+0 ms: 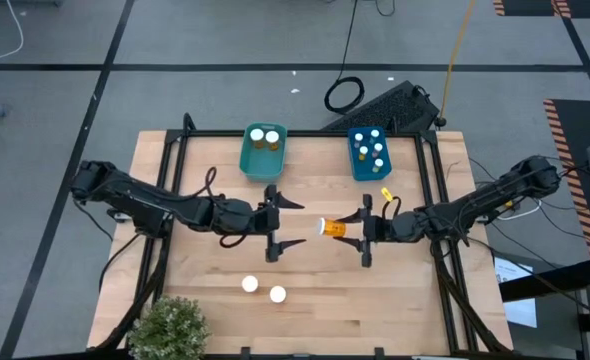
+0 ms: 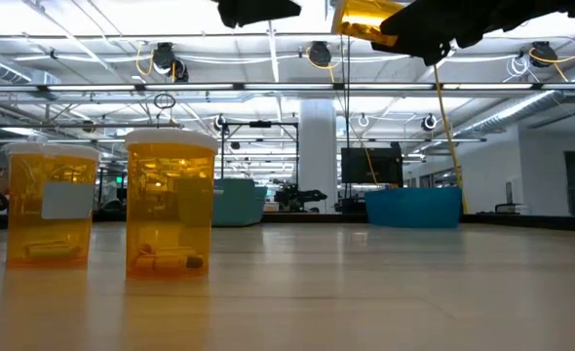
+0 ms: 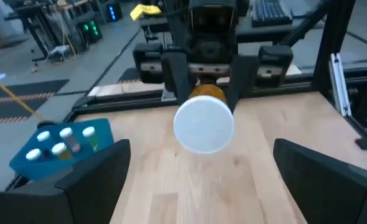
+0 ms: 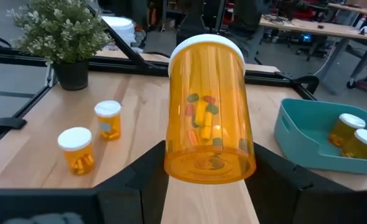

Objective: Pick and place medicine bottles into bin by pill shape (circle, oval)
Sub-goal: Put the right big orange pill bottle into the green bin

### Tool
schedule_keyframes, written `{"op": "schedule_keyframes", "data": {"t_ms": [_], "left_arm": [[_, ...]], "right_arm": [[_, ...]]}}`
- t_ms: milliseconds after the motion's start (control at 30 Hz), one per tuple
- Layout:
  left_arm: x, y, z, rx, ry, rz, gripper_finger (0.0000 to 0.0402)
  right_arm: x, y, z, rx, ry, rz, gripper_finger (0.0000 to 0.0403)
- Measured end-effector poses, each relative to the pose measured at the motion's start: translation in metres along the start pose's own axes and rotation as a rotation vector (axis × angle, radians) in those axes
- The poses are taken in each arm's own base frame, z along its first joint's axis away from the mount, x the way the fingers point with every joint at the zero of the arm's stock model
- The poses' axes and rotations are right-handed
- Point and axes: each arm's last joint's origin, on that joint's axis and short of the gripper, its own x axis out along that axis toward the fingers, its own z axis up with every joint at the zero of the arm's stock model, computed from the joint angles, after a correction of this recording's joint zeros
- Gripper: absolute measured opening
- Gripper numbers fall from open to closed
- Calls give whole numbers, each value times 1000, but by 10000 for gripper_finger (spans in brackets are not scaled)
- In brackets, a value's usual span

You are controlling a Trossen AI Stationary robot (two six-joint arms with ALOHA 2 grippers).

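An orange medicine bottle (image 1: 333, 228) with a white cap (image 3: 203, 124) hangs above the table's middle, with my right gripper (image 1: 349, 229) shut on it. Coloured pills (image 4: 202, 118) show through its wall. My left gripper (image 1: 297, 223) stands open just left of the cap, its fingers (image 3: 90, 180) wide apart and touching nothing. Two more bottles (image 1: 249, 285) (image 1: 277, 294) stand upright on their bases near the front edge. They also show in the low view (image 2: 52, 205) (image 2: 171, 205). My right gripper pinches the bottle's orange body near its base end (image 4: 177, 158) between its two fingers. The fingers come in level from the table's right. The bottle lies on its side, cap pointing at my left gripper, lifted clear of the table.
A teal bin (image 1: 245, 160) with two bottles and a blue bin (image 1: 355, 165) with several bottles stand at the far edge. A potted plant (image 1: 170, 325) stands at the near left corner. Bare wood lies between the grippers and the bins.
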Motion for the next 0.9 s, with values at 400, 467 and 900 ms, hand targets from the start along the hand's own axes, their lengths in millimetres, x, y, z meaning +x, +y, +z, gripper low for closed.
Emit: {"op": "schedule_keyframes", "data": {"t_ms": [400,467,900], "left_arm": [[19,2,6,-101,-80,-85,400],[21,1,4,-111,-44,-89,400],[55,12,1,-325,24,-169,399]], "right_arm": [[0,0,0,-19,0,0,178],[0,0,0,-22,-2,0,178],[0,0,2,-39,-17,0,178]]}}
